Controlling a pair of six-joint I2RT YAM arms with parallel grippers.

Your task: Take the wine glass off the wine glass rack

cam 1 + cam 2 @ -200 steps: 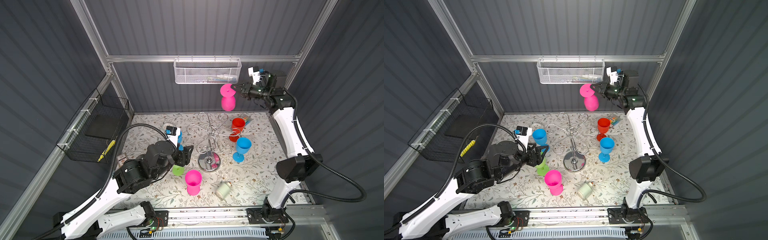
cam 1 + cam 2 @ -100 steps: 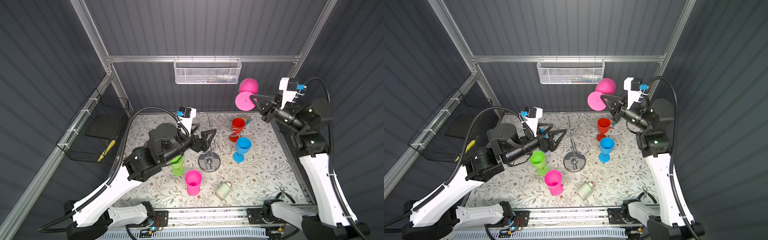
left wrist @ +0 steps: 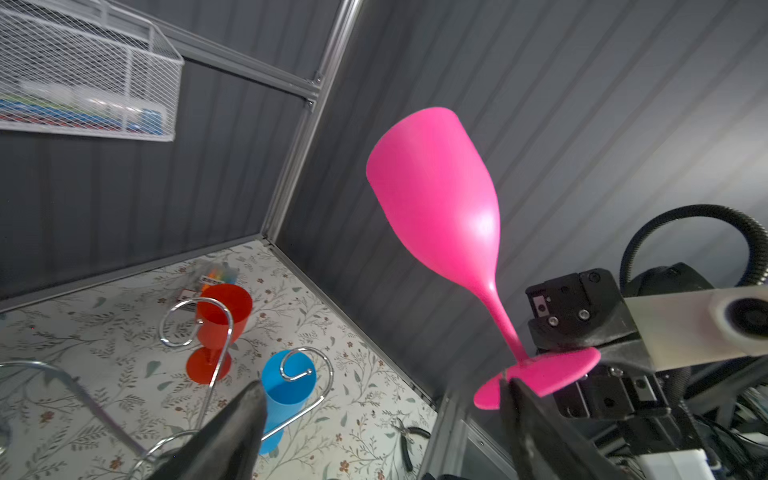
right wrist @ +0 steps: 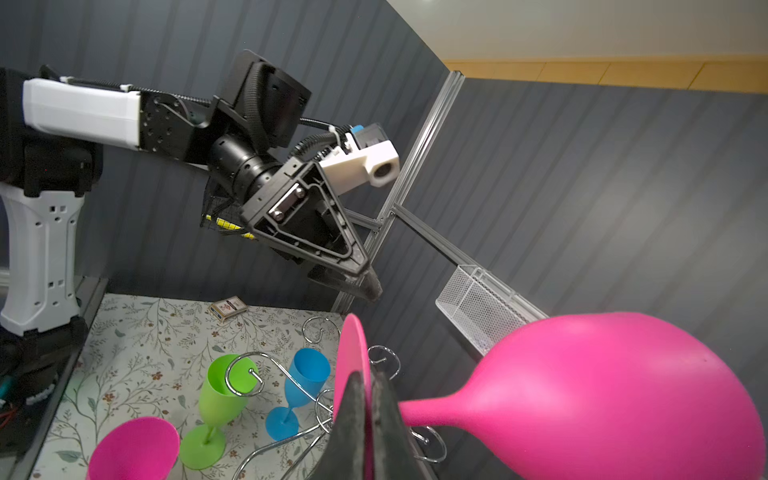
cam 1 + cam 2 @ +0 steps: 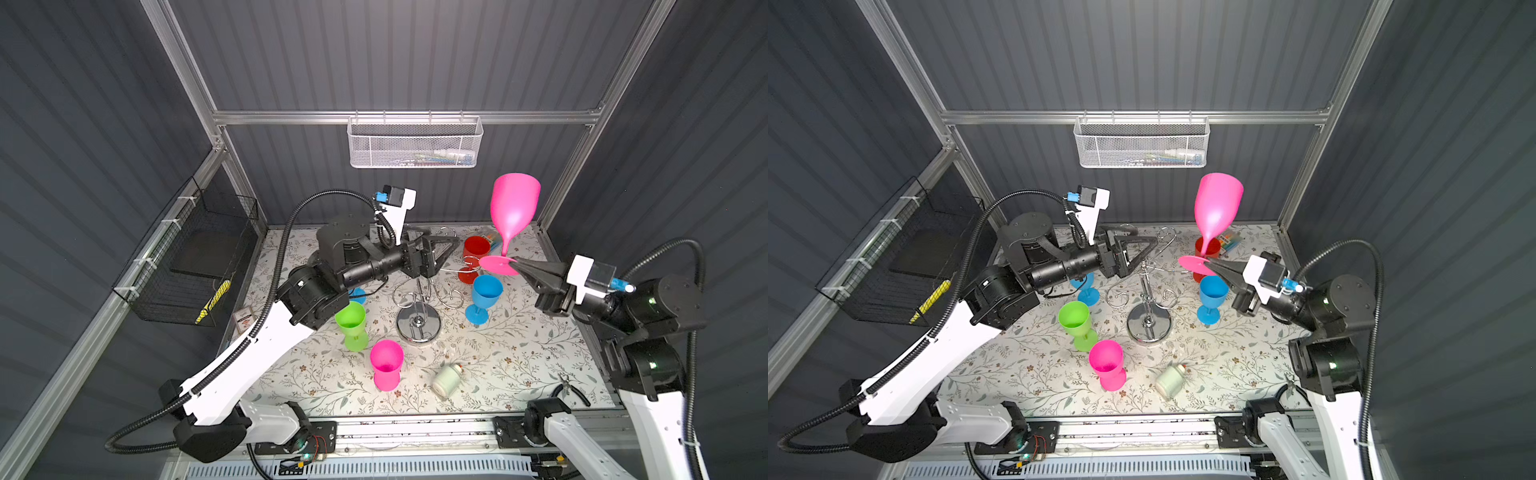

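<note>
A pink wine glass [image 5: 514, 203] [image 5: 1219, 203] [image 3: 440, 199] [image 4: 602, 382] stands upright in the air, right of and above the wine glass rack, free of it. My right gripper [image 5: 517, 262] [image 5: 1210, 261] [image 4: 370, 386] is shut on the edge of its round foot. The chrome wine glass rack [image 5: 418, 322] [image 5: 1149, 324] stands mid-table with bare scroll arms [image 3: 216, 316] [image 4: 245, 374]. Over the rack's top, my left gripper [image 5: 446, 257] [image 5: 1144, 255] [image 3: 380, 382] is open and holds nothing. It points at the pink glass's foot, with one fingertip close to it.
Several plastic glasses stand around the rack: green [image 5: 351, 320], pink [image 5: 386, 361], blue [image 5: 486, 291], red [image 5: 476, 249]. A white bottle [image 5: 446, 376] lies near the front, pliers [image 5: 573, 388] at front right. There are a white mesh basket [image 5: 415, 145] on the back wall and a black wire basket [image 5: 199, 257] on the left wall.
My right arm came away from the back wall and turned the pink glass from bowl-down to bowl-up. My left gripper rose higher, reached over the rack and opened wider.
</note>
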